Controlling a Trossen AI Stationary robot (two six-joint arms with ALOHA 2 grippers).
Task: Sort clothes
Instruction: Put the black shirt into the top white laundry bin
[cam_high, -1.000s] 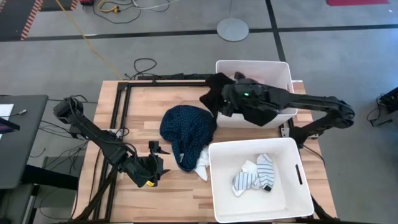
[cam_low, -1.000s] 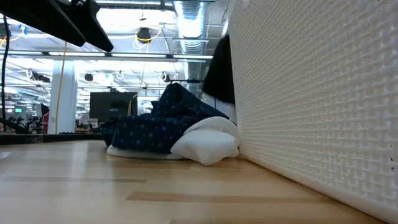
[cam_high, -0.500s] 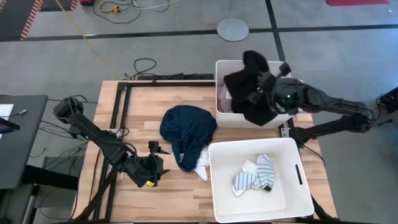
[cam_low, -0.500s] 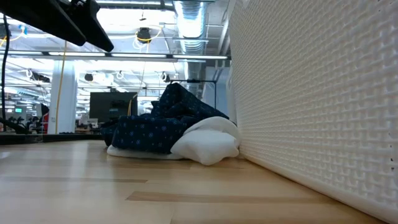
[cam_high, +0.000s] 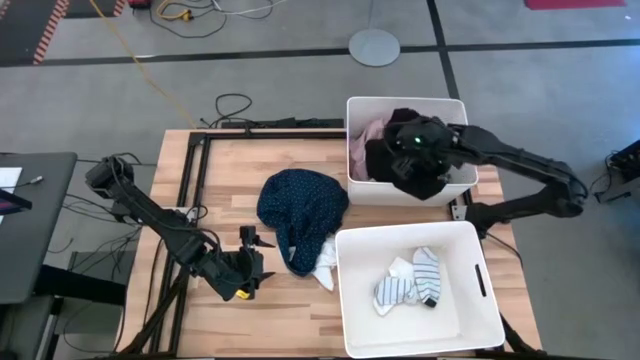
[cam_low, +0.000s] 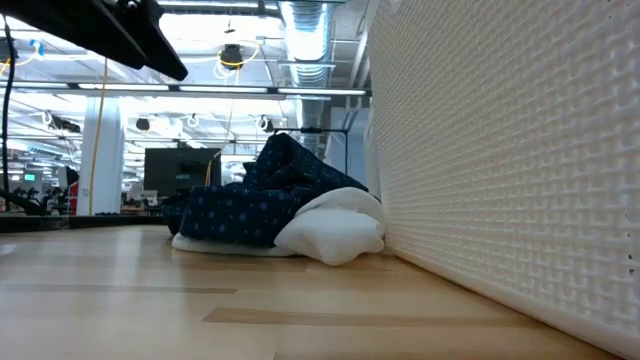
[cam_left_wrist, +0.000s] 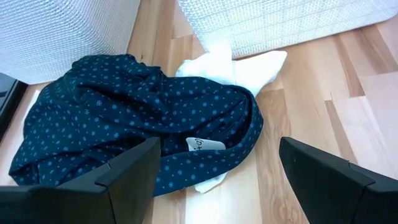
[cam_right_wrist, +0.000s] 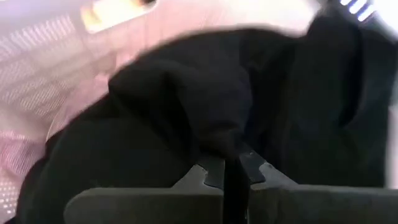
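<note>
Your wooden table (cam_high: 230, 170) carries two white plastic bins. Far bin (cam_high: 455, 112): large black garment (cam_high: 400, 165) bunched inside, touching pink fabric (cam_high: 363, 138); your right gripper (cam_high: 418, 150) pinches a fold of the black one, fingers nearly closed. Near bin (cam_high: 350, 300) holds white and striped socks (cam_high: 410, 278). Navy dotted garment (cam_left_wrist: 137, 118) lies left of both bins, over a white piece (cam_left_wrist: 239, 65). Left gripper (cam_high: 250, 262) hovers wide open, holding nothing.
</note>
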